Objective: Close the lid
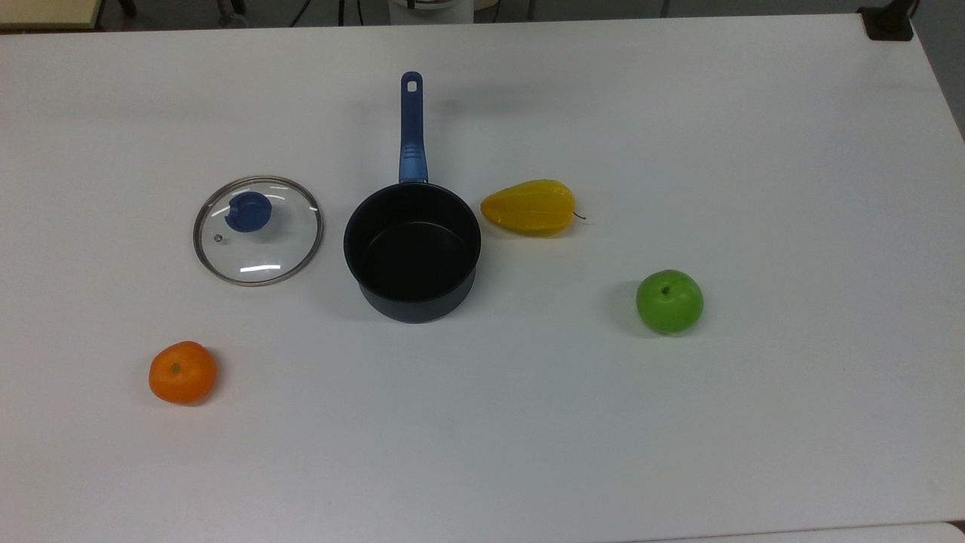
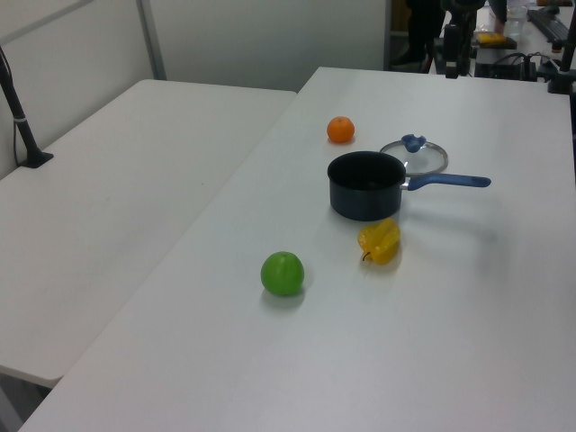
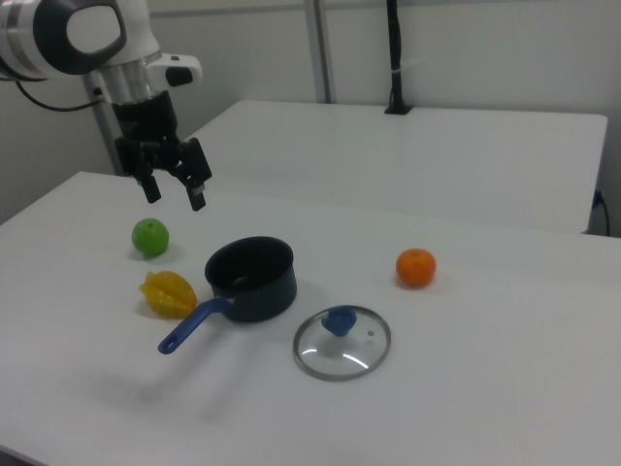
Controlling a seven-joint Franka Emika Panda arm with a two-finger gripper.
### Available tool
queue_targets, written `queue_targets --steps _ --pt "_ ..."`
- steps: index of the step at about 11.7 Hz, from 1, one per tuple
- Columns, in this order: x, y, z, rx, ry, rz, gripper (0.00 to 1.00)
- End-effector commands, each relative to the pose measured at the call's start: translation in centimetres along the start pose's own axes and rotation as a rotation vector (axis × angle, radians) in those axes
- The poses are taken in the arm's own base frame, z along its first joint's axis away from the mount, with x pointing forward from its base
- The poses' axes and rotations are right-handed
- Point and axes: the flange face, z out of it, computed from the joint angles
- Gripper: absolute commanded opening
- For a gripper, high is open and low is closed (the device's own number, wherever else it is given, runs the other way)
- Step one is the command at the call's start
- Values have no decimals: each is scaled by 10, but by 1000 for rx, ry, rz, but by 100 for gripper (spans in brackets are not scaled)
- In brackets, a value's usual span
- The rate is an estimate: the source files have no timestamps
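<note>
Gripper [image 3: 176, 191] hangs at upper left of right view, fingers spread apart, grasping nothing, raised above table [image 1: 678, 422]. Your pot [image 1: 412, 253] sits mid-frame in top view, uncovered, nothing inside. Lid [image 1: 258, 230] lies flat on table just left of pot there, knob up. You count one orange [image 1: 182, 372], one apple [image 1: 669, 301], one yellow fruit [image 1: 530, 207].
</note>
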Motion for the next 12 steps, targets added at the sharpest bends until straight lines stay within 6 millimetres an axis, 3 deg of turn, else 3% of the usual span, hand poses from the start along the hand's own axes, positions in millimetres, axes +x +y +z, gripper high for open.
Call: queue_targets --steps 1,4,5,7,9,12 --pt "-4 11 -10 5 9 -8 100" --pt "-2 14 -9 5 10 2 100" --pt "1 23 -5 5 12 10 100" --pt "7 62 -4 24 54 36 100" --pt "19 101 14 34 73 76 100" --pt "53 128 73 15 61 131 100"
